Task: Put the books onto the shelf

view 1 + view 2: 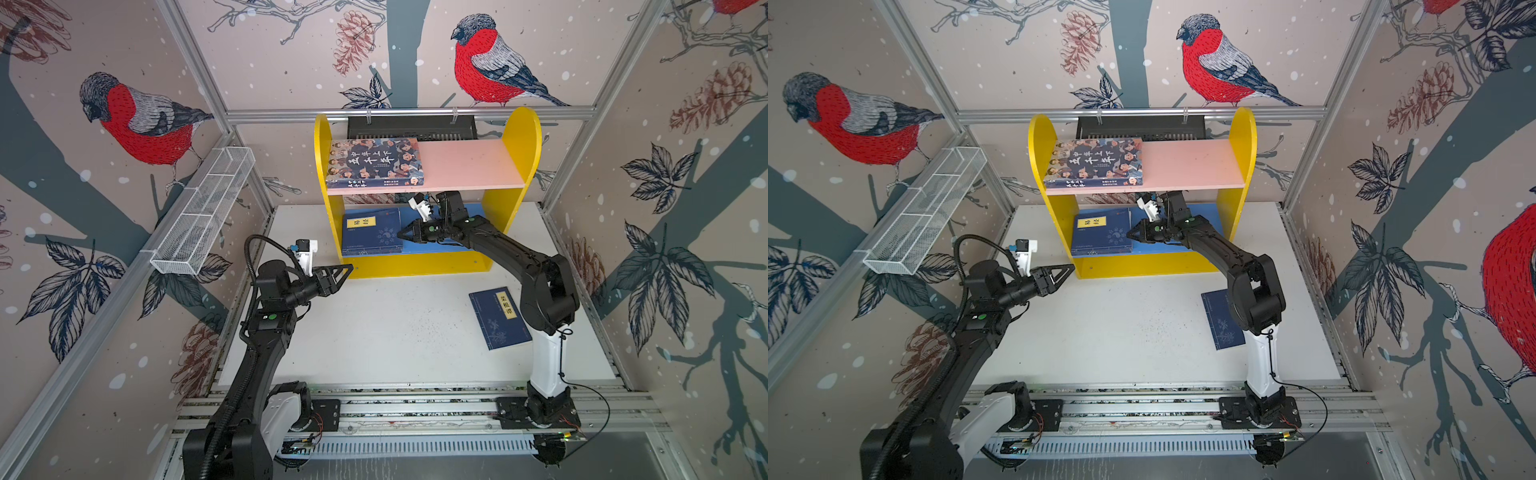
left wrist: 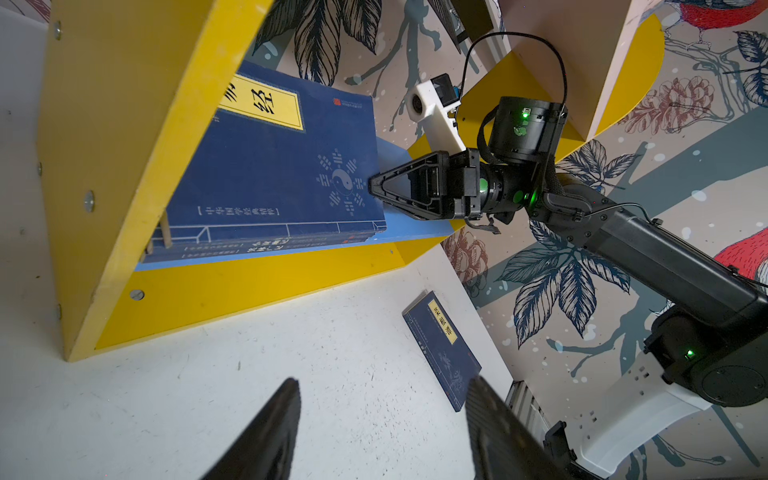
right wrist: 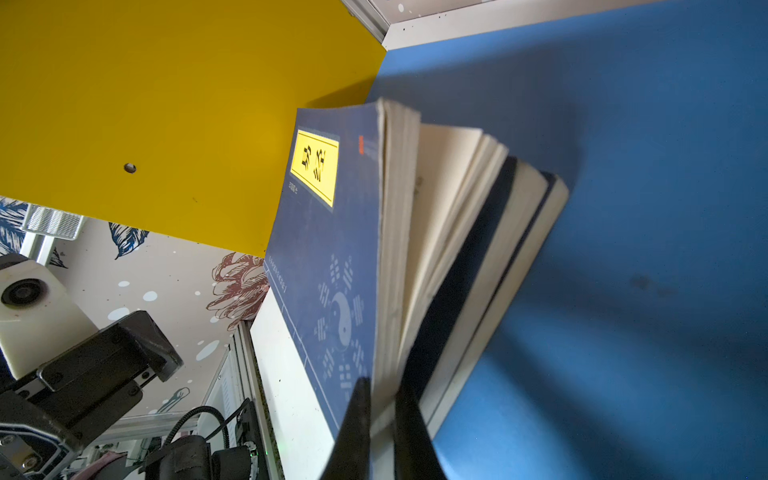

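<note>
The shelf (image 1: 519, 137) stands at the back of the table. A thick illustrated book (image 1: 374, 162) lies flat on its pink upper board. On the blue lower board (image 3: 644, 208) is a stack of navy books (image 1: 372, 232). My right gripper (image 3: 382, 384) reaches in from the right. It is shut on the open edge of the top navy book (image 3: 328, 232), pinching its cover and some pages, which fan apart. Another navy book (image 1: 498, 318) lies flat on the table beside the right arm. My left gripper (image 2: 384, 380) hovers open and empty at the shelf's front left corner.
A white wire mesh basket (image 1: 203, 212) hangs on the left wall. A black vented tray (image 1: 411, 126) sits behind the shelf. The right arm's elbow (image 1: 544, 291) overhangs the loose book. Bare white table (image 1: 395, 332) stretches in front of the shelf.
</note>
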`<move>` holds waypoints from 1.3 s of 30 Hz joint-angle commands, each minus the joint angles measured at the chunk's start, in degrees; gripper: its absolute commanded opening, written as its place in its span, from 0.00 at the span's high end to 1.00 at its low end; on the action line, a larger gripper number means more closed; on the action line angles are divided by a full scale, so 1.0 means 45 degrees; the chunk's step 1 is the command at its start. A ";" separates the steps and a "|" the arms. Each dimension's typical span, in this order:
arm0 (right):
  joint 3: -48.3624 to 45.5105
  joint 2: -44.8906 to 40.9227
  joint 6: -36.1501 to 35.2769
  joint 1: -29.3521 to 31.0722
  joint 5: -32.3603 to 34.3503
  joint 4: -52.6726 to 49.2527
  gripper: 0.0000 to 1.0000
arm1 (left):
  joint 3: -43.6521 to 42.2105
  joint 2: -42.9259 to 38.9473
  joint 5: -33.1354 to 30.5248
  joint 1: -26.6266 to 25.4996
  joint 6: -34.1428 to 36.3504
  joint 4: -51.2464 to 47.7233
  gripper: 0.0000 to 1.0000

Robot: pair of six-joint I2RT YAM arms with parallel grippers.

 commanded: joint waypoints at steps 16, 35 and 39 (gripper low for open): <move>0.0167 0.0221 0.0439 0.0148 0.0462 0.0446 0.94 | 0.0021 -0.0183 -0.0073 0.0154 0.0406 -0.0127 0.36; 0.0205 0.0186 0.0430 0.0129 0.0651 0.0352 0.60 | -0.0029 -0.0239 -0.0130 0.0173 0.0471 -0.0193 0.36; 0.0211 0.0024 0.0308 0.0129 0.0982 0.0212 0.53 | -0.0022 -0.0259 -0.0107 0.0202 0.0452 -0.0209 0.36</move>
